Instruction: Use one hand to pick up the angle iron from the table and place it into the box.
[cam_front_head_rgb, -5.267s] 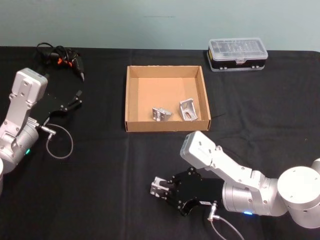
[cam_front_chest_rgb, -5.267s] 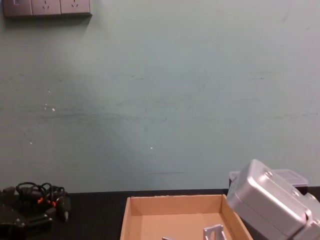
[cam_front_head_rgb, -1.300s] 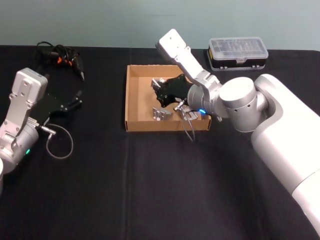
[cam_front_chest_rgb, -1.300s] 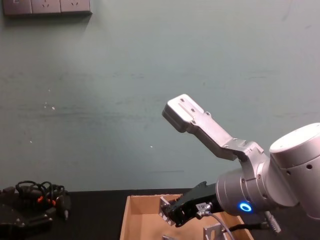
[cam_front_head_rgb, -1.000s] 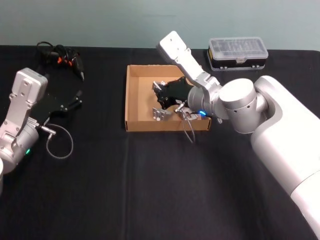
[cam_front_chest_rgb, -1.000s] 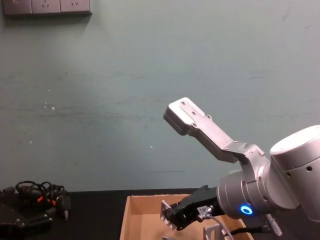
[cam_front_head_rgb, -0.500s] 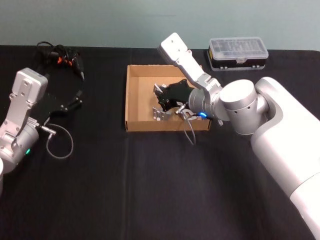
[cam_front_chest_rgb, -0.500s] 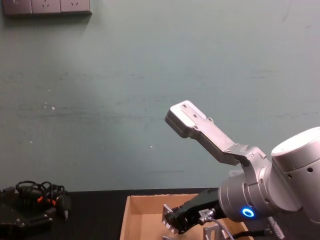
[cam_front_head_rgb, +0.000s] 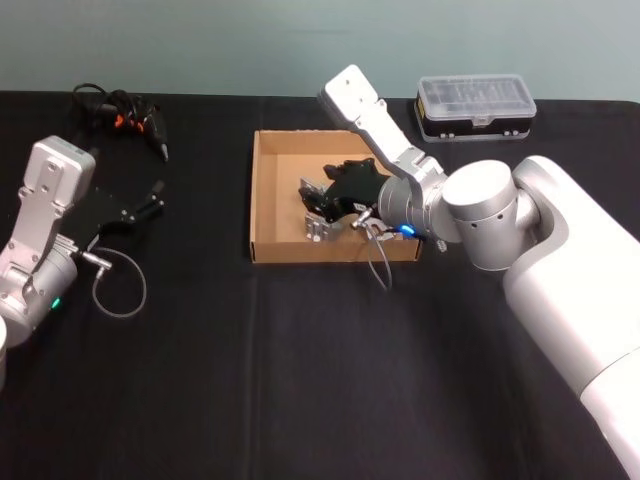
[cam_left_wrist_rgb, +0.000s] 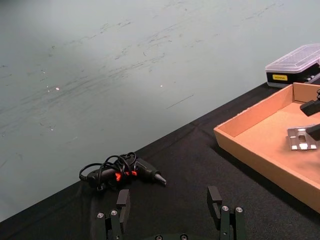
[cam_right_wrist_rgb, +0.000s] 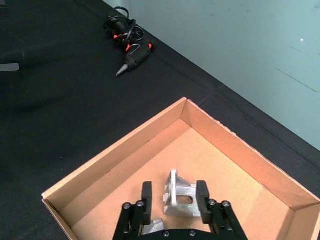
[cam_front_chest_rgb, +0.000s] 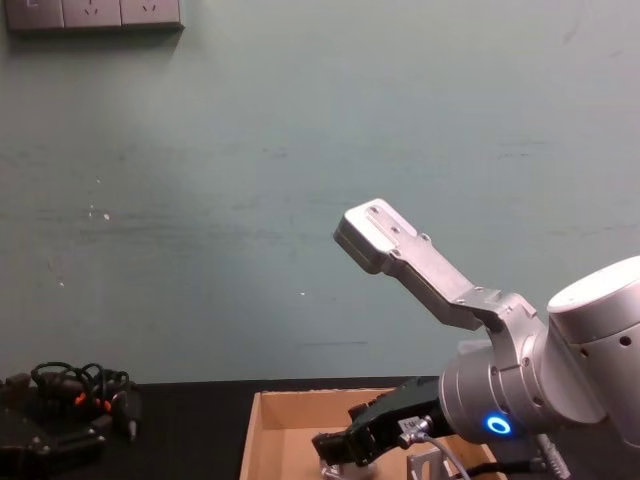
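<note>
Right gripper (cam_right_wrist_rgb: 174, 202), jaws spread around the angle iron (cam_right_wrist_rgb: 180, 196) inside the box (cam_front_head_rgb: 262, 200), risks snagging it on withdrawal.

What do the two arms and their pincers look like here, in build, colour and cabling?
Both arms are silver-grey metal with boxy wrist housings and black two-fingered pincers. The right arm has bulky rounded joints, a glowing blue ring light and a thin grey cable loop. The left arm carries a similar grey cable loop and a small green light.
</note>
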